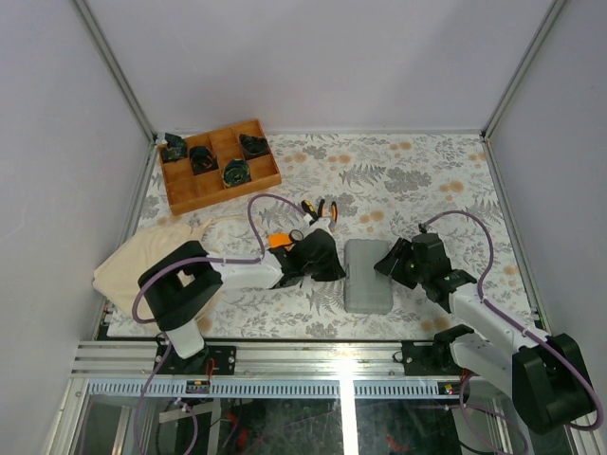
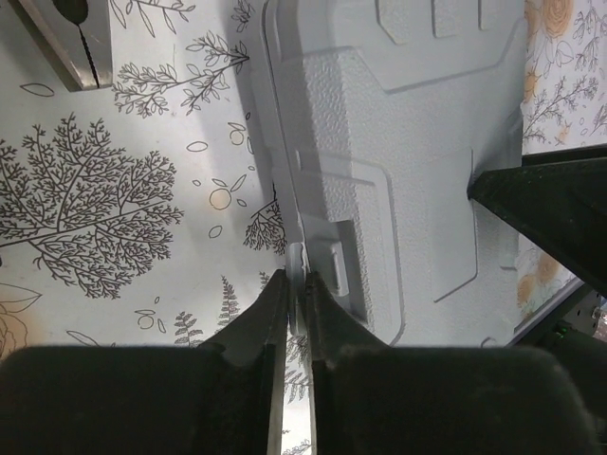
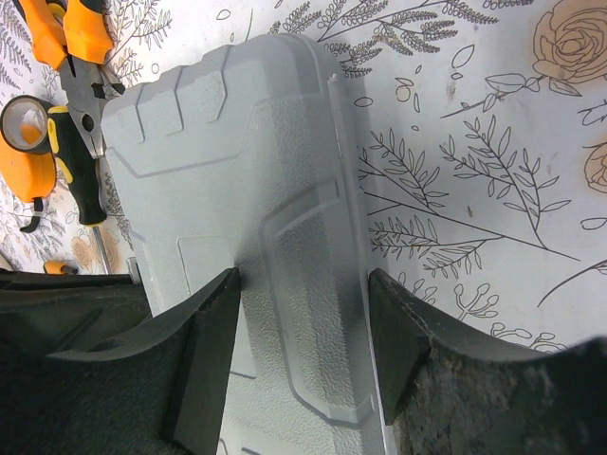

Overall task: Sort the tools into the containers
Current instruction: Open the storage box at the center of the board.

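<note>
The grey plastic case (image 1: 368, 275) lies closed on the floral cloth between my two arms. My left gripper (image 2: 297, 277) is at the case's left edge (image 2: 379, 171), jaws pinched on a small latch tab there. My right gripper (image 3: 303, 280) is closed on the raised ridge along the case's right edge (image 3: 237, 171), one finger over the lid and the other beside the rim. Orange-handled pliers (image 3: 71, 38), a black-and-yellow screwdriver (image 3: 78, 171) and an orange tape measure (image 3: 24, 142) lie on the cloth beyond the case, near the left gripper (image 1: 334, 268).
A brown wooden divided tray (image 1: 220, 166) with black parts stands at the back left. A beige cloth bag (image 1: 142, 261) lies by the left arm's base. A metal rail (image 1: 313, 355) runs along the near table edge. White walls close in three sides.
</note>
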Robot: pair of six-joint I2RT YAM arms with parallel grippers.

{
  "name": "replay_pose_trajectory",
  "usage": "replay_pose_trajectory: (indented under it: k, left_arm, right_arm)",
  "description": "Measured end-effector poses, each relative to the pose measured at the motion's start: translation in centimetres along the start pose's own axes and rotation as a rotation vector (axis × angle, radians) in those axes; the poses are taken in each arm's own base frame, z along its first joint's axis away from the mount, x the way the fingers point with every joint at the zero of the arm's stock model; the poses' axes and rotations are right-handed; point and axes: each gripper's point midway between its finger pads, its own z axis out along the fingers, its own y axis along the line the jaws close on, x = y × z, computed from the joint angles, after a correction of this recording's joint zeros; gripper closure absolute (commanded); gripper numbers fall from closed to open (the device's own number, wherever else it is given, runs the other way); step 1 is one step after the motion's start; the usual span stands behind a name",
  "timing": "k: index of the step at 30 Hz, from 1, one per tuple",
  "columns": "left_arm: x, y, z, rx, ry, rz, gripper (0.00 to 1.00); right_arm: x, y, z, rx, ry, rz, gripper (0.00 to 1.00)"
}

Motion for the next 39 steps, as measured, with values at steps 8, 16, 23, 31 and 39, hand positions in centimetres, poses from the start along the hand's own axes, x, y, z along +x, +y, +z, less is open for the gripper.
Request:
replay_pose_trajectory:
  k: [8,16,23,31,39]
  left_arm:
    - [-0.2,-0.4,0.0,0.010,0.003,0.004,1.00]
    - [-2.3,-2.0,-3.2,0.036,-0.052,0.007,1.00]
    - [-3.6,-3.0,-5.4,0.042,-0.079,0.005,1.00]
    - [-4.4,-4.4,-7.1,0.071,-0.087,-0.012,1.00]
    - [-5.2,-6.2,-7.8,0.115,-0.082,-0.027,1.00]
  right_arm:
    - [0.1,0.1,-1.3,-0.007,-0.008,-0.001,0.35]
    - [-1.6,-0.8,-4.4,0.073,-0.069,-0.071,0.23]
    - [-2.6,-0.2,-6.1,0.076,-0.087,-0.099,0.22]
    - [-3.5,1.8,-7.8,-0.003,-0.119,-0.131,0.26]
    - [-2.9,2.7,-8.0,-0.055,-0.087,-0.146,0.27]
